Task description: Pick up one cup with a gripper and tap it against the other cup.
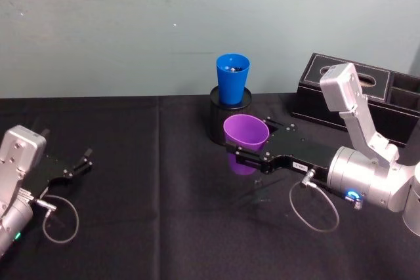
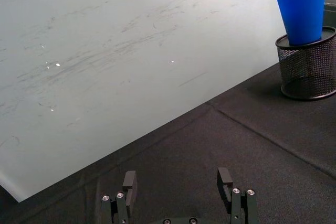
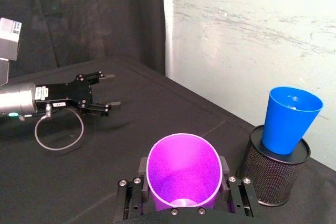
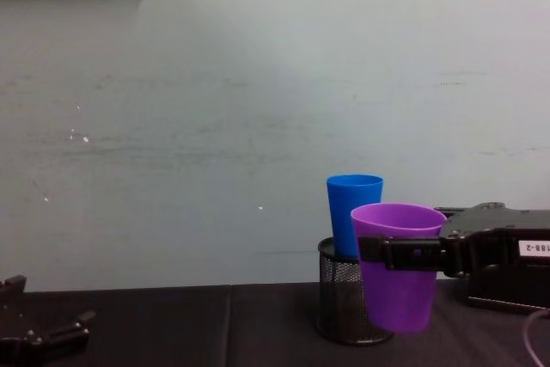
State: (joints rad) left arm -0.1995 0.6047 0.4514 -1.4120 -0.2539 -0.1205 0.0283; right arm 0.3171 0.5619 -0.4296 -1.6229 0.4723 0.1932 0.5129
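"Smooth purple plastic tumbler (image 4: 397, 294), tapered and wide-rimmed, nearest the lens: what had hold of it?"

"The right gripper (image 1: 247, 149), a black flat-fingered claw on a silver-grey arm reaching in from the robot's right. Its two fingers (image 3: 142, 167) were closed against opposite sides of the tumbler just below the rim, and the tumbler stood upright with its mouth up. Its base was clear of the black cloth (image 1: 144, 195) on the table."

"And the other cup?"

"A bright blue plastic tumbler (image 1: 232, 78) stood upright on an upturned round black mesh holder (image 2: 307, 69) near the pale wall (image 1: 131, 24), rising well above the holder's top. The purple one was just in front of that holder, on the robot's side. The right wrist view showed a gap between the two cups."

"The other arm?"

"The left gripper (image 2: 177, 179) lay low over the cloth at the robot's far left, well apart from both cups. Its fingers were spread wide with nothing between them. A black box (image 1: 315, 96) sat behind the right arm."
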